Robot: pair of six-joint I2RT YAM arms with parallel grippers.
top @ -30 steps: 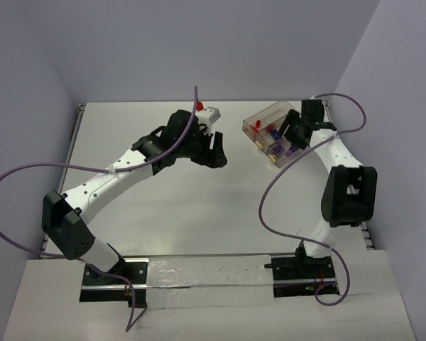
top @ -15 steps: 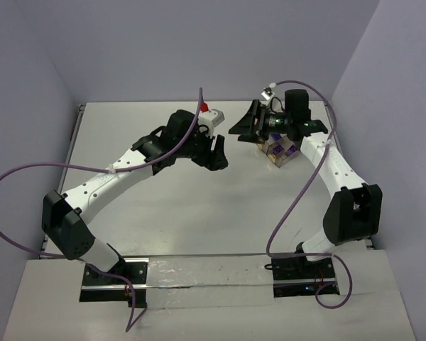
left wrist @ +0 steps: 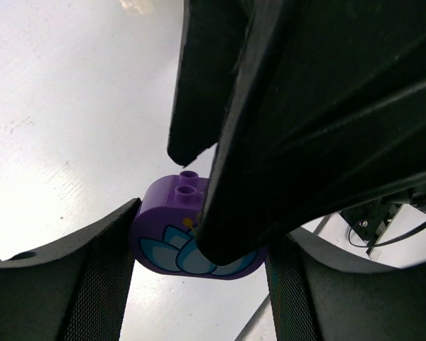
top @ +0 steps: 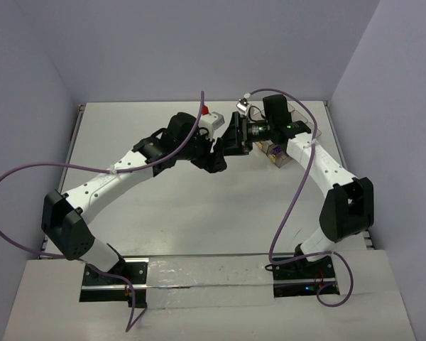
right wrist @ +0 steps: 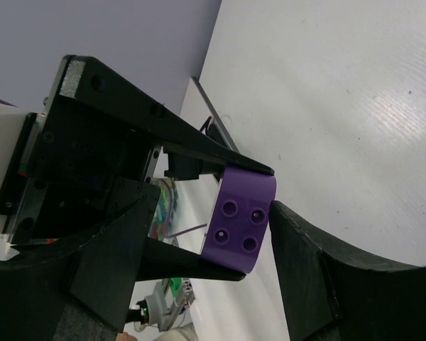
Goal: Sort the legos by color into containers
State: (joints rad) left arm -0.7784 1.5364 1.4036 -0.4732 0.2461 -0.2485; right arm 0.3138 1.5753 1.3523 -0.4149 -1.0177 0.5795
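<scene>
A purple lego (left wrist: 163, 231) with a blue flower print sits between the mesh pads of my left gripper (left wrist: 199, 245), which is shut on it above the table. In the right wrist view its top (right wrist: 243, 220) shows four studs. My right gripper (right wrist: 214, 204) is open and straddles the same lego; one finger (right wrist: 305, 270) is at its side, the other stands off with a gap. In the top view the left gripper (top: 218, 151) and the right gripper (top: 231, 138) meet at mid-back. The clear tray (top: 303, 128) lies behind the right arm, with purple legos (top: 275, 150) in it; the red ones are hidden.
The right forearm lies across most of the tray. Purple cables loop over both arms. Walls close off the back and both sides of the white table (top: 199, 213).
My right gripper has swung left, away from the tray, to meet the left gripper and now straddles the purple lego. The left arm has barely moved.
</scene>
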